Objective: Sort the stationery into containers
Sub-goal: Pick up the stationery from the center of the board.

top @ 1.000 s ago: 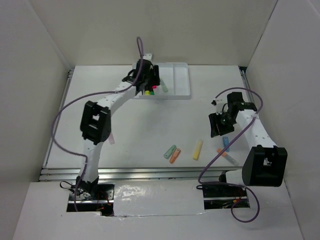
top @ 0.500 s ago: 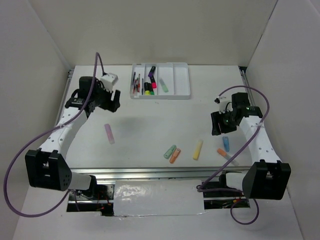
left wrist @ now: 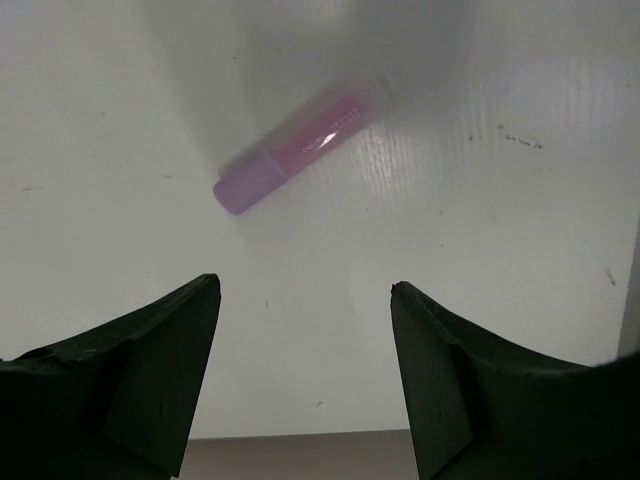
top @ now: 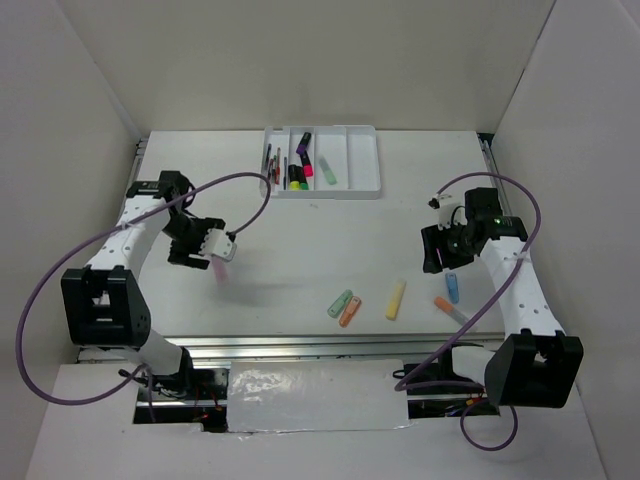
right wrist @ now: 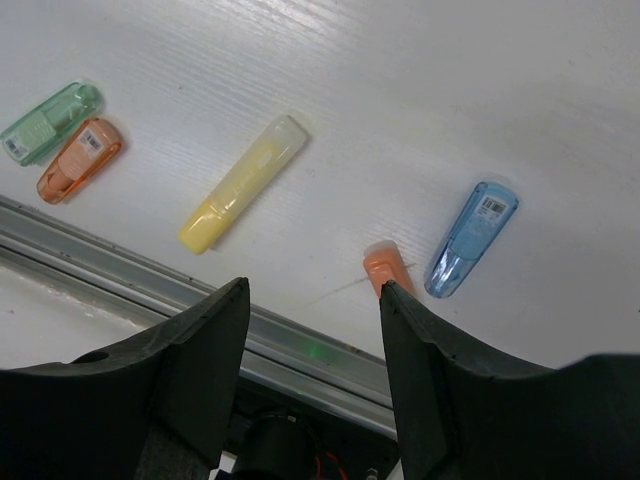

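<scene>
Marker (left wrist: 300, 148), pale pink and stubby, lies slanted under gaping left tool (left wrist: 303, 290); right tool (right wrist: 312, 290) gapes too.

A blurred pink marker (left wrist: 300, 145) lies slanted on the white table (left wrist: 500, 250), beyond the tool's (left wrist: 305, 375) parted fingers.

Top view: bright, even, diffuse light from above, bounced by white walls. Faint soft shadow on table (top: 330, 230), left half. Glare on glossy strip (top: 310, 385) at near edge.
Left wrist view: pink marker (left wrist: 300, 150) blurred, edges ghosted, highlight on barrel. Grey shadow across top. Left gripper fingers (left wrist: 130, 380) dark, soft.
Right wrist view: sharp, bright. Right gripper fingers (right wrist: 170, 390) underexposed silhouettes.
</scene>
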Tool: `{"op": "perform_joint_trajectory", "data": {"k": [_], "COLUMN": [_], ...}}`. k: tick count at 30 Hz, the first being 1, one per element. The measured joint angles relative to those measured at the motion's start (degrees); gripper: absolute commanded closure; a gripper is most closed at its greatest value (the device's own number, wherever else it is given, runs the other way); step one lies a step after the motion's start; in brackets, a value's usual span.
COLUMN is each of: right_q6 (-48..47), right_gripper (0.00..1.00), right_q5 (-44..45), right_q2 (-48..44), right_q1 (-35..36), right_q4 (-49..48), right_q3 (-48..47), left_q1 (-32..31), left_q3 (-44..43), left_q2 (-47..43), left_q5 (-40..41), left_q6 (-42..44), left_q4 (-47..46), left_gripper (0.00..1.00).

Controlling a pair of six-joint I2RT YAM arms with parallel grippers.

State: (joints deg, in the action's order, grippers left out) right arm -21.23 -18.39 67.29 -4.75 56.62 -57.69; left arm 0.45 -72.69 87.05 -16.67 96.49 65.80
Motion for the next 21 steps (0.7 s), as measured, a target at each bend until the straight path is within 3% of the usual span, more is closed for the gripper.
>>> {"op": "perform_joint_trajectory", "data": {"k": [7,21], "right_q6": [1.29,2.38], "right_gripper": [0.39,0.39], "right_q5": [0.50,1.68], "right_q2": [1.18,3.65], "right_q1": [0.00,0.09], "right_q4": [0.46,1.79], "right_q3": [-0.17,-0.50], "left_q1": [0.50,-5.60], "left_q3": [-0.15,-0.74], "left_q2": [7.41,20.52], "left_q5": [-0.07,1.75], "left_q6": [12.79,15.98], "left_q4": [-0.42,-7.72], "left_gripper": [0.19,0.31]}}
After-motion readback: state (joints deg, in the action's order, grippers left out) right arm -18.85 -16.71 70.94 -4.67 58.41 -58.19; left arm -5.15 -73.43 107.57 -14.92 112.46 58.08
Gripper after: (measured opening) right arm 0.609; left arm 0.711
